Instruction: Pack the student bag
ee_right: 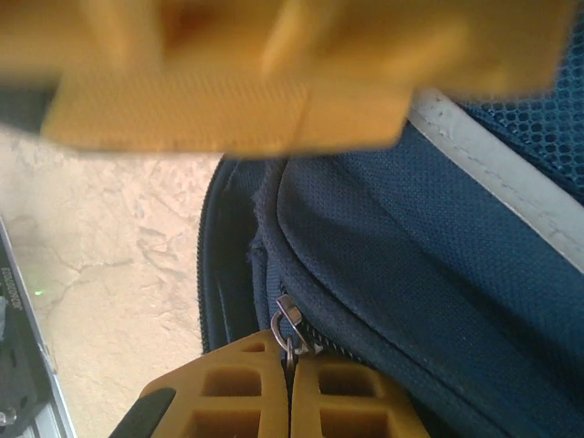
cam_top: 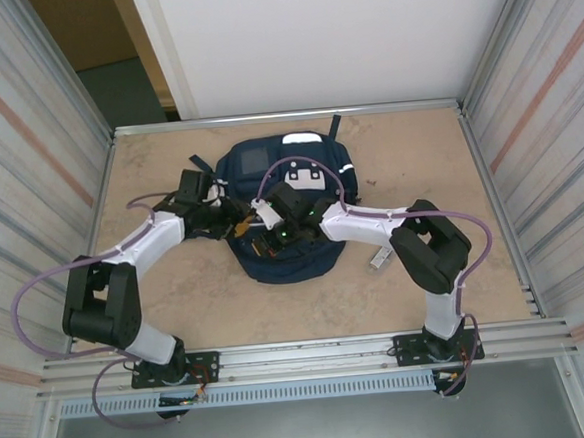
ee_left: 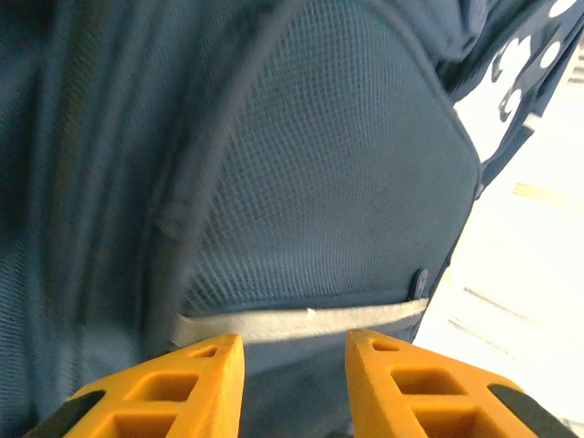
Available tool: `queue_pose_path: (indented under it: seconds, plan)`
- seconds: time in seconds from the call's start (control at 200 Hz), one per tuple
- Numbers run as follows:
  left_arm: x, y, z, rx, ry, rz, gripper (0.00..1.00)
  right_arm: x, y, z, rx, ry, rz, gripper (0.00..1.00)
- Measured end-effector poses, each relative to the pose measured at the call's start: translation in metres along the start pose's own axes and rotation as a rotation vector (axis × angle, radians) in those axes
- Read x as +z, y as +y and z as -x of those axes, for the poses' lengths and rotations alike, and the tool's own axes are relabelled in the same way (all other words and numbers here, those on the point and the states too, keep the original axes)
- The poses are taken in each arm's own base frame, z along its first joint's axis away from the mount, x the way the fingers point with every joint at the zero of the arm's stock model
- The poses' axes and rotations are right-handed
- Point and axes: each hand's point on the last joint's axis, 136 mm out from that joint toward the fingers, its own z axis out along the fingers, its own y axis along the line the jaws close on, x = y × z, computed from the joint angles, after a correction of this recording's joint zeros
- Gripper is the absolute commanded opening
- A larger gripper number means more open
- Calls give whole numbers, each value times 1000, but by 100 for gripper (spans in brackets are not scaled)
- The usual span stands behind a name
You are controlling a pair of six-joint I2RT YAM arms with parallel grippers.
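Note:
The student bag [cam_top: 282,195], a big navy-blue backpack with white patches, lies flat in the middle of the table. My left gripper [cam_top: 240,226] hovers over its left side. In the left wrist view the orange left gripper [ee_left: 294,351] is open, with nothing between its fingers, just above the bag's mesh fabric [ee_left: 328,182] and a pale stripe [ee_left: 301,324]. My right gripper [cam_top: 272,242] is at the bag's near part. Seen from the right wrist, the right gripper [ee_right: 292,360] is shut on the metal zipper pull [ee_right: 290,327] of the student bag [ee_right: 411,265].
A small grey object [cam_top: 379,258] lies on the table [cam_top: 178,307] to the right of the bag, beside my right arm. Corrugated metal walls [cam_top: 26,147] close in both sides. An aluminium rail [cam_top: 301,354] runs along the near edge. Blurred orange fingers [ee_right: 228,100] cross the top of the right wrist view.

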Motion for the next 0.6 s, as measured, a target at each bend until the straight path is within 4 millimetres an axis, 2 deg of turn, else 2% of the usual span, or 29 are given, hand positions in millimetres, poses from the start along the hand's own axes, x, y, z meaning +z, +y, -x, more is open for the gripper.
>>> queue_pose_path:
  seconds: [0.13,0.165,0.2,0.381,0.551,0.601]
  plan:
    - [-3,14,-4,-39,-41,23,36,6,3,-2,13,9,28,0]
    - [-7,19,-4,-51,-65,34,42,7,4,-3,13,11,36,0]
    - [-12,24,-3,-62,-94,44,44,8,6,-3,12,12,42,0]
    - [-40,43,-1,-93,-199,99,42,7,12,4,9,-12,68,0]
    - [-30,47,-8,-133,-160,101,41,6,18,10,5,-27,86,0]
    - [-25,50,-11,-151,-147,105,35,6,20,10,2,-27,87,0]
